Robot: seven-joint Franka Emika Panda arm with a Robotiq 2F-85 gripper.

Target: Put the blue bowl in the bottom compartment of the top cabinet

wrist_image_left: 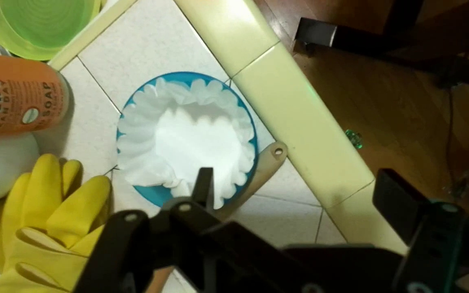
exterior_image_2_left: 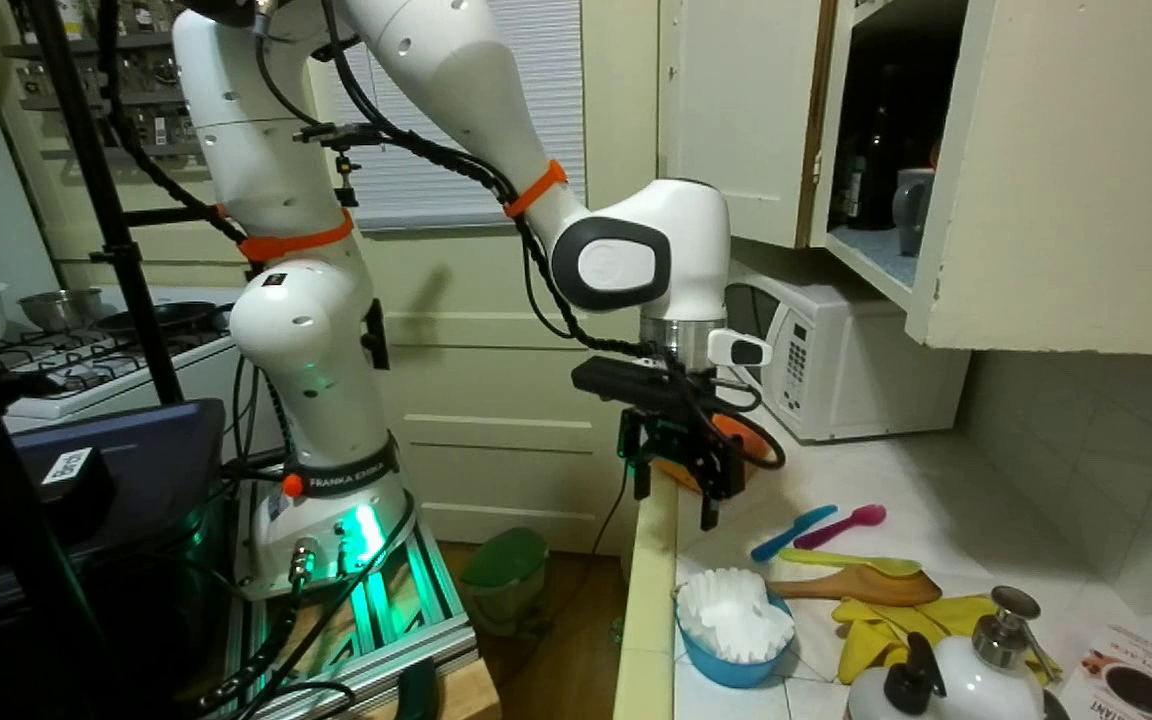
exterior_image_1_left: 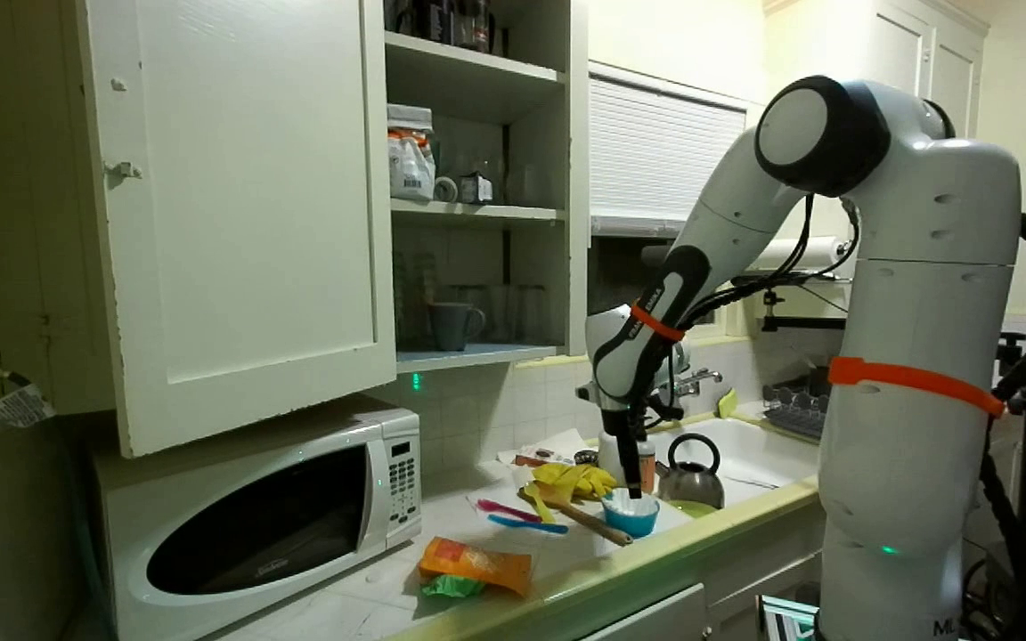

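Hand [exterior_image_2_left: 676, 500]: fingers [wrist_image_left: 399, 207] spread wide, nothing held. Blue bowl [exterior_image_2_left: 731, 670] with white paper [exterior_image_2_left: 736, 615] inside sits on the counter [exterior_image_2_left: 906, 460], below the hand and off to one side, apart. Wooden spoon [exterior_image_2_left: 886, 585] beside bowl. Bottom shelf [exterior_image_1_left: 477, 358] of cabinet [exterior_image_1_left: 576, 178] is higher than hand, mug [exterior_image_1_left: 451, 327] on it.

In an exterior view, one microwave [exterior_image_1_left: 272, 521] stands left, and to its right are one mug [exterior_image_1_left: 451, 327], three coloured utensils [exterior_image_1_left: 528, 524], one wooden spoon [exterior_image_1_left: 599, 526], one blue bowl [exterior_image_1_left: 632, 523] and one kettle [exterior_image_1_left: 691, 486].
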